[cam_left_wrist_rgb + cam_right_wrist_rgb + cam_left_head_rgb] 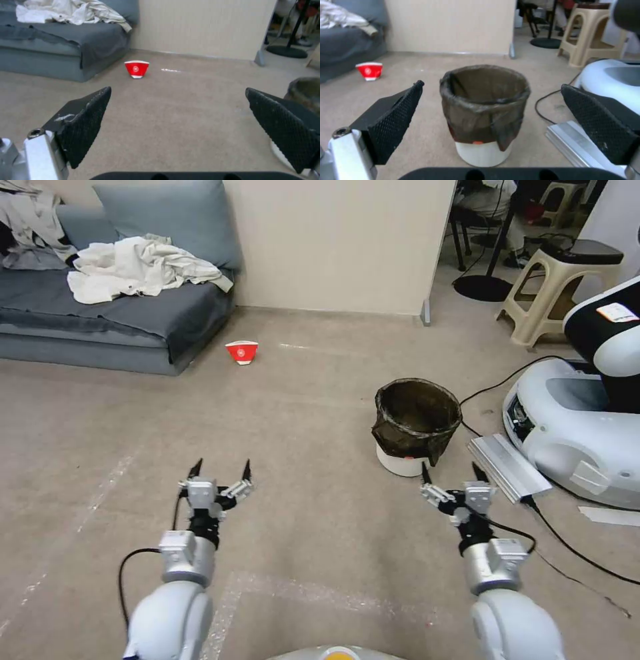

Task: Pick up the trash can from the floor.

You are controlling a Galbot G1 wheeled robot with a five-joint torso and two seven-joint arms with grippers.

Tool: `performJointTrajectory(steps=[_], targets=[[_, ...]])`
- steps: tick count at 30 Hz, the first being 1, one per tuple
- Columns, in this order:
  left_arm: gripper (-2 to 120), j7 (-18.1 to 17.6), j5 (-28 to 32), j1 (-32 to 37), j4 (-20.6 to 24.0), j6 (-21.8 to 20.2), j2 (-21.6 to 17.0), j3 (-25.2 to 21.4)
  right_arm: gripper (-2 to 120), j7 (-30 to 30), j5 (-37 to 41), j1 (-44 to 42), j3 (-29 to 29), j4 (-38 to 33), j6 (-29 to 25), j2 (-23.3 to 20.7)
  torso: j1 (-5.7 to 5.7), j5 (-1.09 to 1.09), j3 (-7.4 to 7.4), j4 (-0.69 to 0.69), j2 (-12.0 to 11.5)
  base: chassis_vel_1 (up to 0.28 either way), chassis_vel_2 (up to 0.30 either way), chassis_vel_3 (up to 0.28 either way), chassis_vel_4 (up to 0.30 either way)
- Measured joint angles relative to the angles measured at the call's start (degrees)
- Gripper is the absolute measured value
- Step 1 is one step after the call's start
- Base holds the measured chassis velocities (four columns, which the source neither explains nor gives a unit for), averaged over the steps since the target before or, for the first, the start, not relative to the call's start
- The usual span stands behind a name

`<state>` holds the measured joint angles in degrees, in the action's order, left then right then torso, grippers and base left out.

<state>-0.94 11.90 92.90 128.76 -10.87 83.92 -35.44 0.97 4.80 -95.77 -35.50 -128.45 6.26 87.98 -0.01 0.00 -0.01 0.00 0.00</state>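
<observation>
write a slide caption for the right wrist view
Open right hand faces the upright bag-lined trash can on the floor.

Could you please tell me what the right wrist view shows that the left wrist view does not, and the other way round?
The right wrist view alone shows the trash can whole, upright on the floor, framed by the open right end effector, with a beige stool and a silver bar beside it. The left wrist view alone shows the open left end effector over bare floor. Both share the red-and-white bowl, sofa and wall.
</observation>
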Motion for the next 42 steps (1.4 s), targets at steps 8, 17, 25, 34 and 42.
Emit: performJointTrajectory(steps=[8,17,25,34,42], targets=[[100,-0.67,8.13,4.18,6.73,-0.45,-3.83,-2.60,100,0.99,4.15,-6.02,-3.44,-12.06,5.54,1.78,0.00,-0.04,0.00,0.00,0.00,0.000,0.000,0.000,0.000],[100,-0.33,8.37,4.26,4.57,1.23,-3.62,-2.59,100,1.03,4.64,-6.45,-3.67,-12.82,5.74,1.89,0.00,-0.02,0.00,0.00,0.00,0.000,0.000,0.000,0.000],[100,-0.28,8.21,3.73,3.66,0.67,-3.59,-2.60,100,-2.92,7.92,-5.89,-3.04,-7.57,-4.31,0.18,0.00,0.00,0.01,0.01,0.00,0.000,0.000,0.000,0.000],[100,-0.29,8.04,3.03,2.72,-0.23,-3.46,-2.22,100,-3.11,8.21,-5.54,-3.11,-6.87,-4.89,0.07,0.00,0.00,0.01,0.00,0.00,-0.009,-0.012,-0.010,-0.007],[100,-0.32,7.98,2.90,2.56,-0.48,-3.35,-1.90,100,-2.94,8.13,-5.41,-3.22,-6.87,-4.89,0.22,0.00,0.00,0.01,0.00,0.00,-0.076,-0.077,-0.081,-0.071]])
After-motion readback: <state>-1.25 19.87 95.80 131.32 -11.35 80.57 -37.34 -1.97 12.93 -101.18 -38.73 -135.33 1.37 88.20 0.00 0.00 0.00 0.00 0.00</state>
